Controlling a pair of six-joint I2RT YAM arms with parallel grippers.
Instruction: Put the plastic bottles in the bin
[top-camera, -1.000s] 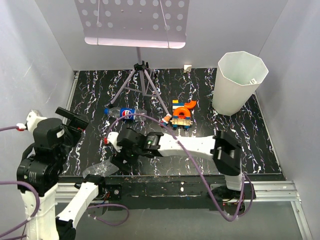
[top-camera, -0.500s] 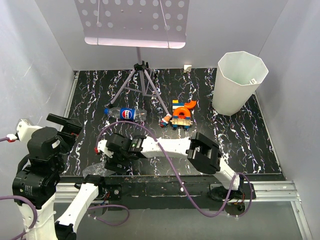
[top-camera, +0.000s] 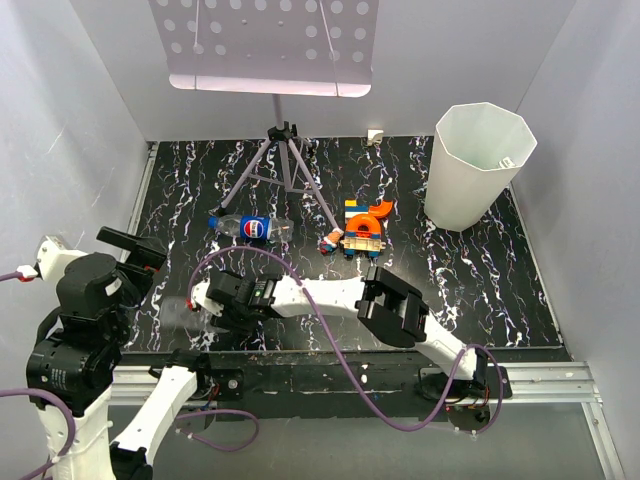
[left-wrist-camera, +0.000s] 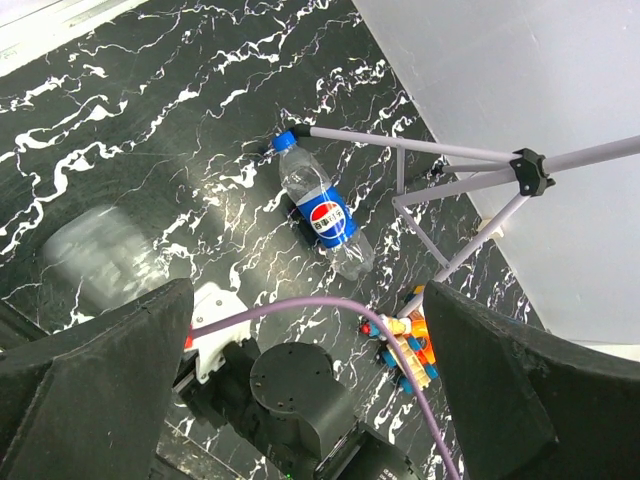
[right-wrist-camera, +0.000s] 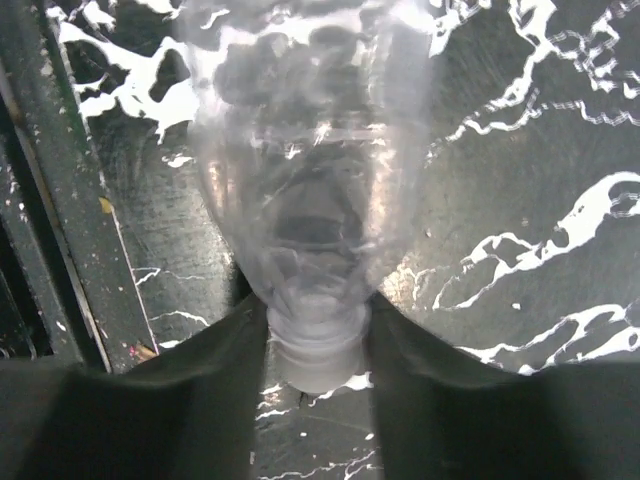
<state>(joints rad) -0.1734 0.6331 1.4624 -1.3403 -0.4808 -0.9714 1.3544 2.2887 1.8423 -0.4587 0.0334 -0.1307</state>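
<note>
Right gripper, reaching across to the near left corner of the table, has its two fingers closed narrowly around the neck of a clear unlabelled bottle. The bottle's body points away from the wrist over the black marbled surface, close to the table's front rail. Whether it rests on the table or is lifted off it cannot be told.

Left gripper hangs above that same corner with its jaws spread wide, holding nothing. Its camera looks down on the right arm and the held bottle, which shows only as a pale blur.

Further back, left of centre, the Pepsi bottle lies on its side, blue cap to the left, near the feet of a grey tripod. To its right is a cluster of orange, blue and yellow toy blocks.

At the far right corner stands the bin, tall, white and open-topped, well apart from both bottles. Its bottom is hidden, so what it holds cannot be told.

Judging by this, the task is at an early stage. One bottle is gripped but must cross the whole table to the bin. The Pepsi bottle is untouched. No green or orange bottle is in view.
</note>
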